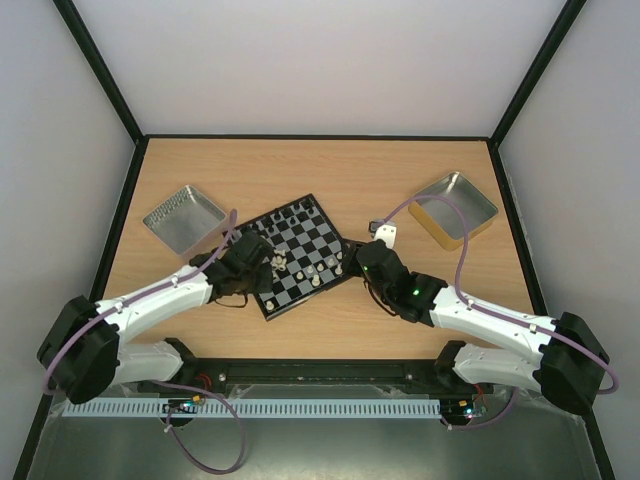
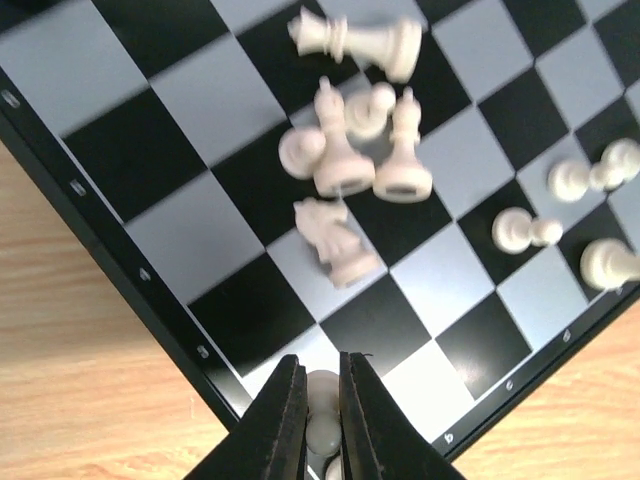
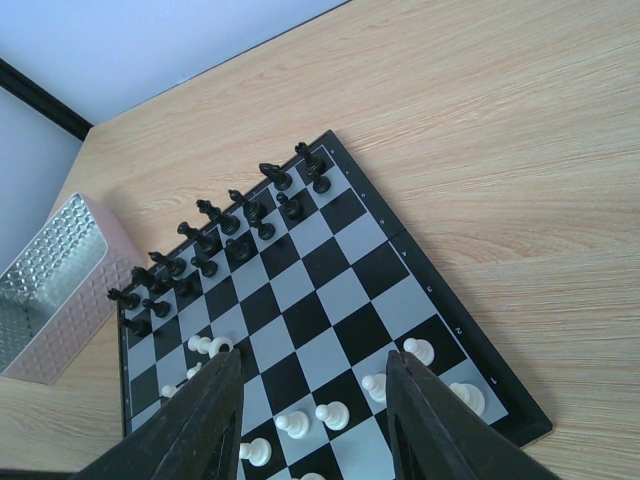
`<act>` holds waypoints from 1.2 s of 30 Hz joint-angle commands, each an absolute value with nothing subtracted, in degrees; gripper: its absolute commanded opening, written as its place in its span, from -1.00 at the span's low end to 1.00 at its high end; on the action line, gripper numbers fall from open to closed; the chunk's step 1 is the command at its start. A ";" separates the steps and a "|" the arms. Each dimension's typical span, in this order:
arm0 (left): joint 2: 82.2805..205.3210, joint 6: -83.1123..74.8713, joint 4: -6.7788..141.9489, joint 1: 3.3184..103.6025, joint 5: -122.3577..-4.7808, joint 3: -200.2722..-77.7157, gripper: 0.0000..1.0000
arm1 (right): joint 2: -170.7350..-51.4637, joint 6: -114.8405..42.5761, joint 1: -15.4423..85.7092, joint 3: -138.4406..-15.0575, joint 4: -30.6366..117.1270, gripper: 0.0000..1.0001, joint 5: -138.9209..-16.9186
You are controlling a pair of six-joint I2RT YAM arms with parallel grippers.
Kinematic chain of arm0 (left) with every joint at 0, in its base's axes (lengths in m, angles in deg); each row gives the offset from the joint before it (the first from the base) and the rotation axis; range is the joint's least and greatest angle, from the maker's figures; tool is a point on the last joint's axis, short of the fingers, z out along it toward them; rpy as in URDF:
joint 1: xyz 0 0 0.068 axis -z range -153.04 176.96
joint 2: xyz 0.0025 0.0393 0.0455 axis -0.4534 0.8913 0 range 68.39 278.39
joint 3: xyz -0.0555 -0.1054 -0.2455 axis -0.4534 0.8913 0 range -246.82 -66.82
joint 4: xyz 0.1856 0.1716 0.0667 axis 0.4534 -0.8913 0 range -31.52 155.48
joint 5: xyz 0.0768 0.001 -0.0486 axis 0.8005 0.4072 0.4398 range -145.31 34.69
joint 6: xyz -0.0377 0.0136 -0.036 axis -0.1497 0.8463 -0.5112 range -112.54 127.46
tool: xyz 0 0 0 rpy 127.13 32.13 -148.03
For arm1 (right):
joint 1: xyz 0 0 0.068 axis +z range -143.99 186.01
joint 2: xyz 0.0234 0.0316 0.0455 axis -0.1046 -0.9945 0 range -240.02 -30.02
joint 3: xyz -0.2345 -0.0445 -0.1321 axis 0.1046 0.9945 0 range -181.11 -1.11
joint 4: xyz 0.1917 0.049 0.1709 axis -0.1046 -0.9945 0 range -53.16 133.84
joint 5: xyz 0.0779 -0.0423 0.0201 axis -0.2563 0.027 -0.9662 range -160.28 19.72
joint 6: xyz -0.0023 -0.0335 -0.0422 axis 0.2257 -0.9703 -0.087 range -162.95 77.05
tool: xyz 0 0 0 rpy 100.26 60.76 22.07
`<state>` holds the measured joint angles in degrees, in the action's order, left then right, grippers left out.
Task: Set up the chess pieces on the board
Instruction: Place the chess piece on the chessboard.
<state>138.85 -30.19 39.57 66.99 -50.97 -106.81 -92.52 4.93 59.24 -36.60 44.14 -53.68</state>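
The left gripper (image 2: pixel 321 375) is clamped tight, its two dark fingers (image 2: pixel 285 420) pinching one cream-white piece (image 2: pixel 322 435) just above the board's left edge; the piece's type cannot be made out. The right gripper (image 3: pixel 313 358) hangs over the near right part of the board with its fingers (image 3: pixel 430 420) well apart, nothing between them and touching nothing. There is one board (image 1: pixel 318 232), lying turned at an angle in the middle of the table (image 1: pixel 330 165), between the two arms. Black pieces (image 3: pixel 240 215) stand in two rows along its far side, about eight to a row, though the exact count is hard to read. The white pieces (image 2: pixel 345 150) are unsorted: a heap of six lies close to the left gripper, among them a knight (image 2: pixel 335 240) and a tall piece (image 2: pixel 355 40) on its side. A few pawns (image 2: pixel 605 265) are scattered to the right. Two metal trays sit on the table, one silver tray (image 1: pixel 183 218) at the far left and one gold tray (image 1: pixel 453 208) at the far right.
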 commanded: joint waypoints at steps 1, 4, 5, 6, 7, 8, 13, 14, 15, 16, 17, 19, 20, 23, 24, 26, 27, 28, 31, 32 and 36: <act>140.62 -29.90 38.58 68.27 -53.97 -104.58 -0.80 | -92.29 5.66 59.00 -36.10 45.29 -0.23 -52.52; 141.79 -29.94 39.47 69.06 -54.51 -104.30 -0.80 | -92.42 5.75 59.01 -36.01 45.25 -0.23 -52.77; 142.12 -30.05 39.62 69.28 -54.37 -104.37 -0.79 | -92.42 5.84 59.00 -36.01 45.16 -0.23 -52.88; 142.49 -30.19 39.64 69.44 -54.05 -104.48 -0.79 | -92.42 5.83 59.02 -35.91 45.18 -0.23 -52.89; 142.75 -30.29 39.64 69.49 -53.79 -104.38 -0.79 | -92.42 5.83 59.05 -35.98 45.12 -0.23 -52.99; 143.16 -30.33 39.64 69.50 -53.58 -104.41 -0.78 | -92.42 5.83 59.01 -36.07 44.97 -0.23 -52.99; 145.17 -30.15 39.38 69.53 -52.80 -104.63 -0.75 | -92.33 5.87 59.00 -36.01 44.95 -0.23 -53.26; 145.27 -30.08 39.33 69.60 -52.76 -104.55 -0.75 | -92.29 5.86 59.04 -36.01 44.86 -0.23 -53.23; 145.30 -30.14 39.38 69.67 -52.72 -104.43 -0.74 | -92.33 5.92 59.01 -36.01 44.81 -0.23 -53.29; 145.34 -30.10 39.42 69.68 -52.61 -104.39 -0.74 | -92.33 5.92 59.01 -35.93 44.81 -0.23 -53.37; 145.38 -30.14 39.46 69.68 -52.47 -104.35 -0.73 | -92.33 5.92 59.00 -35.84 44.88 -0.23 -53.39; 145.61 -30.16 39.47 69.63 -52.43 -104.42 -0.71 | -92.40 5.92 59.04 -35.83 45.02 -0.23 -53.61; 145.71 -30.16 39.47 69.65 -52.41 -104.45 -0.70 | -92.42 5.85 59.01 -35.91 45.07 -0.23 -53.66; 145.72 -30.00 39.26 69.61 -52.22 -104.70 -0.59 | -92.39 5.76 59.01 -36.00 44.99 -0.23 -53.81; 145.59 -30.05 39.09 69.67 -52.03 -104.84 -0.55 | -92.35 5.75 59.01 -36.01 44.94 -0.23 -53.81; 145.35 -30.15 38.58 69.65 -51.62 -105.22 -0.44 | -92.32 5.62 59.01 -36.10 44.88 -0.23 -53.77; 145.12 -30.11 38.37 69.67 -51.35 -105.44 -0.38 | -92.33 5.65 59.01 -36.05 44.89 -0.22 -53.78; 144.72 -30.21 38.10 69.68 -50.90 -105.75 -0.33 | -92.27 5.66 59.02 -36.16 44.90 -0.22 -53.84; 143.18 -30.64 37.68 69.60 -48.56 -107.19 -0.22 | -92.24 5.66 59.01 -36.37 44.90 -0.22 -53.99; 142.58 -30.87 37.78 69.48 -47.83 -107.64 -0.19 | -92.24 5.61 59.00 -36.46 44.90 -0.22 -54.16; 141.16 -31.57 39.56 67.96 -46.15 -109.00 -0.17 | -92.40 5.47 59.01 -36.86 44.90 -0.22 -54.32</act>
